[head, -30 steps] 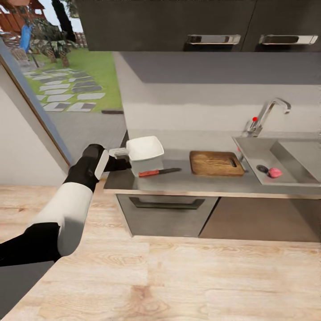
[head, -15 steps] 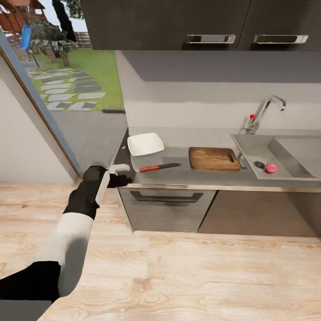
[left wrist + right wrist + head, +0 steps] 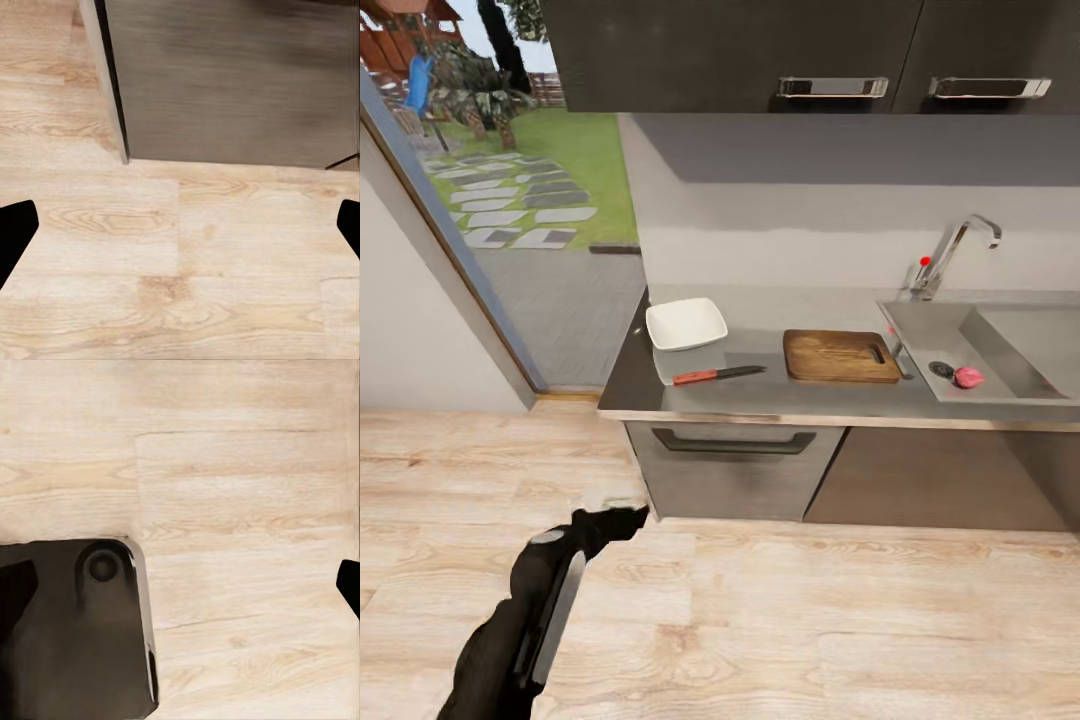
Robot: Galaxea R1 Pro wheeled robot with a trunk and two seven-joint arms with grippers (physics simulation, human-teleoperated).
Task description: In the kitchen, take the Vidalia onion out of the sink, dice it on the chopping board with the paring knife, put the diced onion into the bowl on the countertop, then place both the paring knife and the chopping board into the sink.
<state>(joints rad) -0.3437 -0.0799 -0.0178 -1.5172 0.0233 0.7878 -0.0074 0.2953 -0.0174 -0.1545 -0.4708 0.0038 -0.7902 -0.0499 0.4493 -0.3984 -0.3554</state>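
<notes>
The pinkish Vidalia onion (image 3: 968, 377) lies in the grey sink (image 3: 1010, 345) next to the dark drain. On the countertop (image 3: 780, 398) the wooden chopping board (image 3: 840, 356) lies left of the sink. Further left is the paring knife (image 3: 718, 375), red handle toward the white bowl (image 3: 686, 323). My left gripper (image 3: 630, 516) hangs over the wooden floor, in front of the counter's left corner and far from all of these. In the left wrist view it (image 3: 180, 229) is open and empty, fingertips (image 3: 15, 232) wide apart. In the right wrist view one fingertip (image 3: 351, 585) of my right gripper, open, shows over the floor.
A chrome tap (image 3: 952, 248) with a red knob stands behind the sink. Dark wall cabinets (image 3: 810, 50) hang above, and a grey drawer front (image 3: 735, 470) sits under the counter. A glass door (image 3: 490, 200) to the garden is at the left. My dark base (image 3: 75, 630) is below the right wrist.
My left arm has moved from beside the bowl at counter height back toward me, clear of the counter. The view pulled back a little at first, then held still.
</notes>
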